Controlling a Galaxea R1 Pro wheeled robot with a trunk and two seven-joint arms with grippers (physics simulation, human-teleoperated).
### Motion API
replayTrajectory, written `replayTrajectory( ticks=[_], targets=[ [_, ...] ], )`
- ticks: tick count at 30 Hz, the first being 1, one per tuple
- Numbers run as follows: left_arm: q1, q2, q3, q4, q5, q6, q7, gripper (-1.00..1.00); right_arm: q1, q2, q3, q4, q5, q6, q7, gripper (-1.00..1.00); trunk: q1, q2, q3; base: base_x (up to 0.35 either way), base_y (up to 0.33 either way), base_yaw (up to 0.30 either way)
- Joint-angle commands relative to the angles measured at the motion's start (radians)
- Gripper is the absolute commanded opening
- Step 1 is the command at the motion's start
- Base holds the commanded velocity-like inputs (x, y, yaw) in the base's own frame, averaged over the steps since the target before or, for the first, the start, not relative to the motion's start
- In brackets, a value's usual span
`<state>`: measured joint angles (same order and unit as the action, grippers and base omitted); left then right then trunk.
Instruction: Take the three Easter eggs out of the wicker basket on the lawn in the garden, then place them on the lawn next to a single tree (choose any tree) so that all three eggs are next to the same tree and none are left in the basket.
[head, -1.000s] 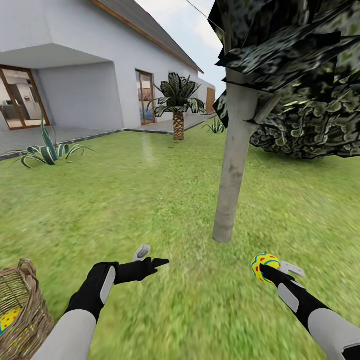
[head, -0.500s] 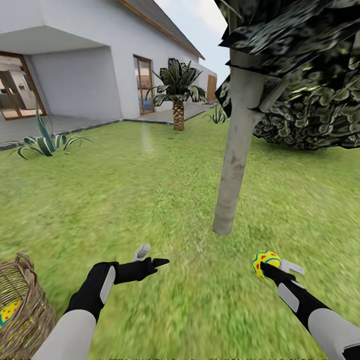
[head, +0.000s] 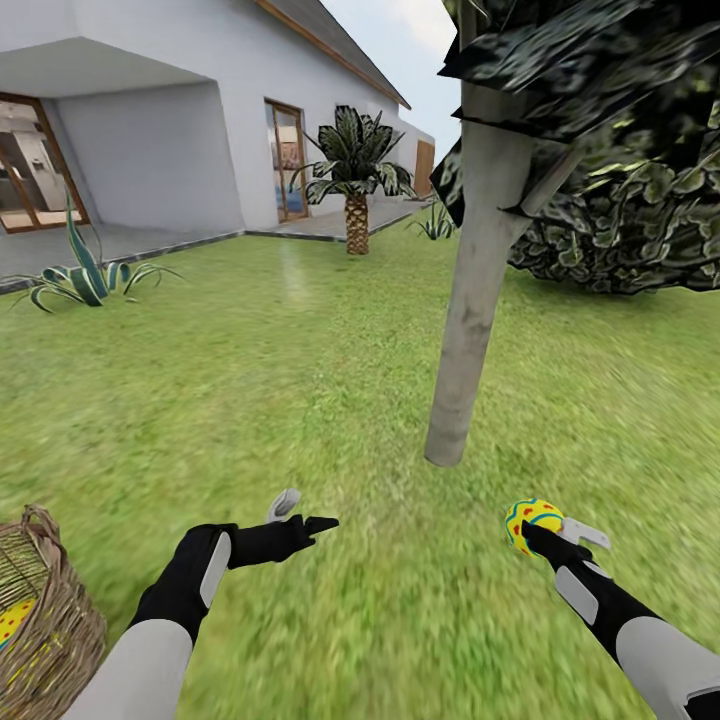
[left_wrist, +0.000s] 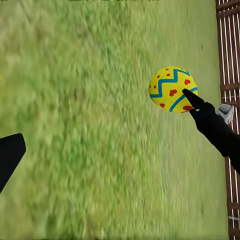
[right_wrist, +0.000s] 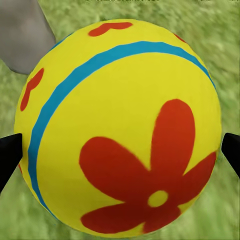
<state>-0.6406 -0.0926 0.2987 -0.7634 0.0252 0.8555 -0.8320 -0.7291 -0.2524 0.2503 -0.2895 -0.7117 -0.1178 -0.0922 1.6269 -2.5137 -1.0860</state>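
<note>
Your right gripper (head: 545, 532) is clamping an Easter egg (head: 531, 525) above the lawn (head: 300, 400), near the tree (head: 468, 300) trunk base. Left gripper (head: 303, 512) is hanging open w/ nothing in it. Wicker basket (head: 45, 630) is sitting far left, another egg (head: 12, 622) inside.

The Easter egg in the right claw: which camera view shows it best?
The right wrist view: the Easter egg is close, with its red flower and blue stripe sharp between the right claw fingertips. The left wrist view shows it smaller, from the side; the head view shows it tiny.
</note>
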Motion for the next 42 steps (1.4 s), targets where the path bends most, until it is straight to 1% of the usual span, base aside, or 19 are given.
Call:
replayTrajectory(
  ticks=[1,11,19,26,40,42],
  targets=[
    [-0.001,-0.001,0.004,-0.001,0.002,0.009,-0.001,1.0,0.0,-0.001,0.009,-0.001,-0.008,-0.002,-0.004,-1.0,0.0,0.0,-0.001,0.18,-0.077,0.0],
    [-0.001,-0.002,0.005,-0.001,0.002,0.011,-0.001,1.0,-0.001,-0.001,0.013,0.0,-0.005,0.001,-0.004,-1.0,0.0,0.0,-0.001,0.13,-0.001,0.0],
    [-0.001,0.0,0.005,-0.003,0.004,0.01,-0.002,1.0,0.0,-0.001,0.014,0.0,-0.005,0.003,-0.004,-1.0,0.0,0.0,-0.001,0.016,0.001,0.0],
    [-0.001,-0.001,0.005,-0.007,0.007,0.011,-0.002,1.0,0.0,-0.001,0.007,0.0,-0.012,0.003,-0.004,-1.0,0.003,-0.002,-0.028,0.0,0.0,0.0],
    [-0.001,-0.002,0.005,-0.007,0.007,0.011,-0.002,1.0,0.0,-0.001,0.007,0.0,-0.012,0.001,-0.004,-1.0,0.01,-0.005,-0.082,0.0,0.0,0.0],
    [-0.001,-0.001,0.005,-0.007,0.007,0.011,-0.002,1.0,-0.001,-0.001,0.007,0.0,-0.012,0.001,-0.004,-1.0,0.01,-0.005,-0.082,0.0,0.0,0.0]
  ],
)
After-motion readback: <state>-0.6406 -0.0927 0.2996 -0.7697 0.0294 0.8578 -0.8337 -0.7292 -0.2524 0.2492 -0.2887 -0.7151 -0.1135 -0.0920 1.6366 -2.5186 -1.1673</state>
